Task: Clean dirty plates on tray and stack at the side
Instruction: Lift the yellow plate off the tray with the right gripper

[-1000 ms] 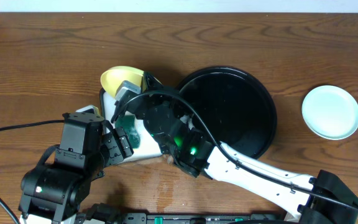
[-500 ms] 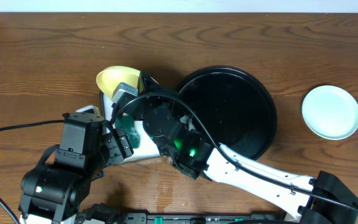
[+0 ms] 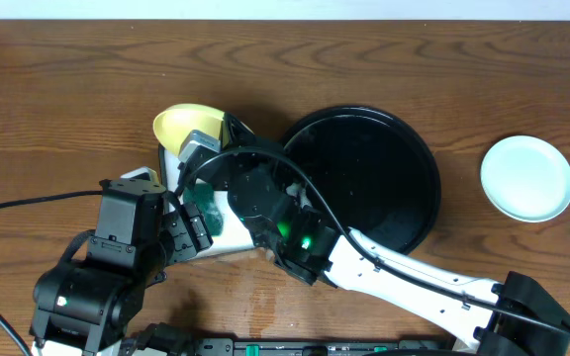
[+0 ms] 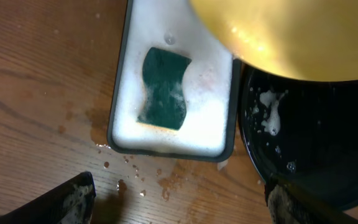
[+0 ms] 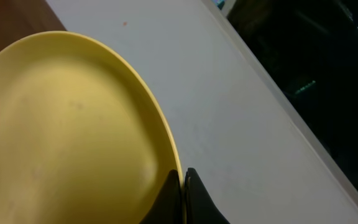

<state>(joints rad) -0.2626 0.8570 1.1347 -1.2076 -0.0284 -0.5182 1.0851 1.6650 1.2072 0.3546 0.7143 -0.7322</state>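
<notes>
Brown wood grain runs across the surface (image 3: 67,89) under both arms. The yellow plate (image 3: 186,126) is off the black tray (image 3: 389,158), held in the air just left of that tray's rim and over the far end of the white tray (image 4: 211,124); it is tilted, so from above we see it as a narrow oval. The right pincer (image 5: 183,194) is closed on its rim, the two dark fingers (image 5: 196,208) pinching the edge with hardly a gap between them; in the right wrist view the plate's pale yellow face fills the left half of the picture.

A mint plate (image 3: 526,178) lies flat on the surface well to the right of the black tray, apart from it; whether another plate sits beneath it we cannot tell. The black tray is glossy and wet, with a blob of foam (image 4: 269,115) on its floor near the left rim.

Just beside it on the left stands the white tray, dark-rimmed and rectangular, its floor covered in white suds; a green sponge (image 4: 163,89) with wavy edges lies flat about its middle.

The left pincer (image 4: 179,190) hangs above the near end of the white tray with its fingers spread wide, gripping nothing; we see them flecked with suds at the bottom corners of the left wrist view. Droplets (image 4: 135,186) spot the wood along the tray's near edge.
</notes>
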